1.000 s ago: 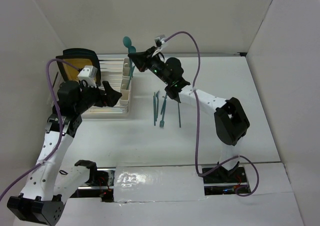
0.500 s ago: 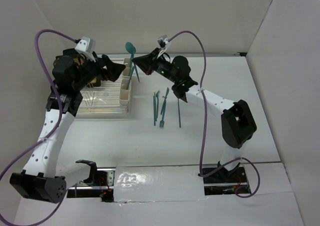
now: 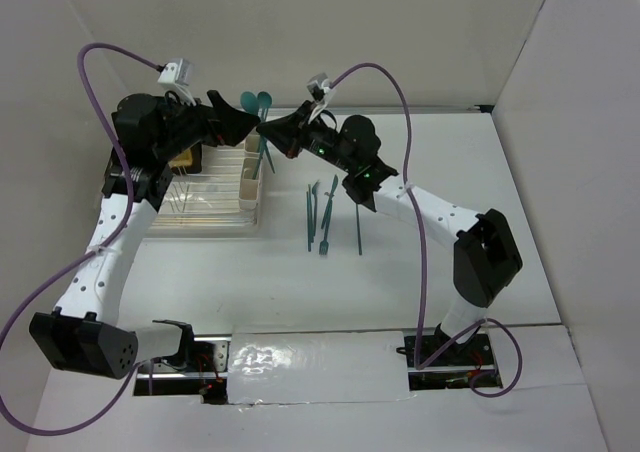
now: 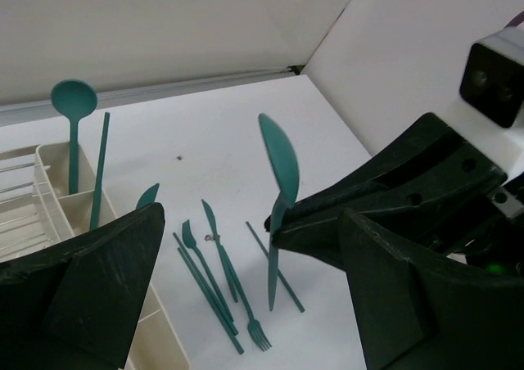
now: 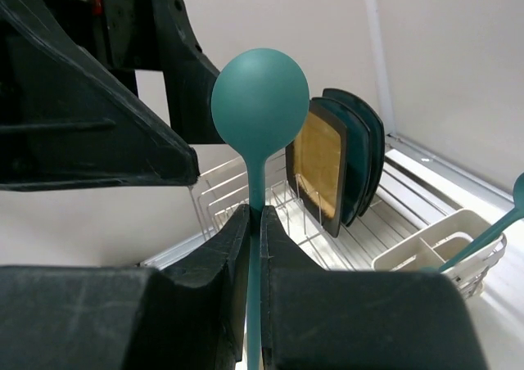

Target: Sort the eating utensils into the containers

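Note:
My right gripper (image 3: 268, 132) is shut on the handle of a teal spoon (image 5: 260, 100) and holds it upright above the cream containers (image 3: 250, 177). The same spoon shows in the left wrist view (image 4: 278, 165). My left gripper (image 3: 240, 122) is open and empty, close beside the right gripper, its fingers (image 4: 90, 296) spread to either side of the held spoon. Another teal spoon (image 4: 74, 100) and a thin handle stand in the containers (image 4: 57, 182). Several teal forks and knives (image 3: 320, 212) lie on the table right of the rack.
A clear wire dish rack (image 3: 200, 197) holds the containers at its right end. A black-rimmed yellow plate (image 5: 319, 161) stands in it with dark plates behind. White walls close in at the back and both sides.
My left arm has risen from the front of the rack and swung right, bringing its open gripper up beside the right gripper. The right gripper has kept the spoon and shifted slightly toward the front.

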Tool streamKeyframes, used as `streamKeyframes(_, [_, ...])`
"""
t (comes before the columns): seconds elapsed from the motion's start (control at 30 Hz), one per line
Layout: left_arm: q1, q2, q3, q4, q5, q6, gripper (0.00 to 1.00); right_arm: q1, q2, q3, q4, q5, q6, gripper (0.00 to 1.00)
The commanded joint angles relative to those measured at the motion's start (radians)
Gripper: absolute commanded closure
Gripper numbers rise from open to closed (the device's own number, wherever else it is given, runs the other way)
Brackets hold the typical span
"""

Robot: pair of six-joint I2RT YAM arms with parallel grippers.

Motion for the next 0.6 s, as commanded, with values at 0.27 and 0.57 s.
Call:
streamKeyframes(0.27, [-0.009,0.029,0.019,0.130,0.029,-0.057,0.10,0.051,-0.010,0.053,-0.066,0.026,-0.030,1.00])
streamKeyframes(0.57, [-0.087,0.077,0.039,0.134,-0.075,-0.029,0.42,0.077,0.019,0.114,-0.110,0.058,-0.015,1.00])
